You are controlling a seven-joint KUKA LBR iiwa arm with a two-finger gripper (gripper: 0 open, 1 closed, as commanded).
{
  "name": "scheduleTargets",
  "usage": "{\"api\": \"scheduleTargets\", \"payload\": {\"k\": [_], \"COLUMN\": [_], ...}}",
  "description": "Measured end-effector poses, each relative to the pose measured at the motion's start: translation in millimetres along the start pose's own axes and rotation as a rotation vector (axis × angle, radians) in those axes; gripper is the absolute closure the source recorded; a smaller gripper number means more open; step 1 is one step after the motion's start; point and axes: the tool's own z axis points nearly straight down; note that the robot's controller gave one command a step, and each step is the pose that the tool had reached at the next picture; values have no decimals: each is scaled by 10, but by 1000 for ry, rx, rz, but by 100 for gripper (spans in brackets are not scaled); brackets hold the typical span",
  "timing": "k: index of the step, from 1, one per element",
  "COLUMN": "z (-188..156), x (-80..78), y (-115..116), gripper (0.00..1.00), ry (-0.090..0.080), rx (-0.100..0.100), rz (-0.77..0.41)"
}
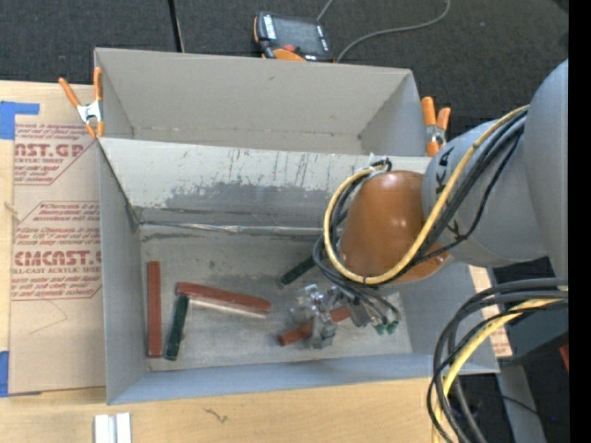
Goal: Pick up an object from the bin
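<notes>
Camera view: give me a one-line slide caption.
Gripper low at a small red piece in the bin's right half; a long red stick lies left.

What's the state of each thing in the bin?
Gripper: low over the floor, right side.
Short red piece: lying beside the gripper.
Long red flat stick: lying flat, mid-floor.
Red flat stick at left wall: lying flat along it.
Dark green stick: lying flat beside that one.

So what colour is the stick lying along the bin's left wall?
The stick is reddish-brown, shown best in the camera view.
</notes>
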Motion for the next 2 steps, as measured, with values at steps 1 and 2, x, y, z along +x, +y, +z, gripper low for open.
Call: {"api": "scheduleTargets", "payload": {"k": [1,2], "z": [-573,-882], "x": [-15,-24], "y": [3,8], "gripper": [100,100], "ry": [-4,-3], "rx": [1,1], "rz": [0,0]}}
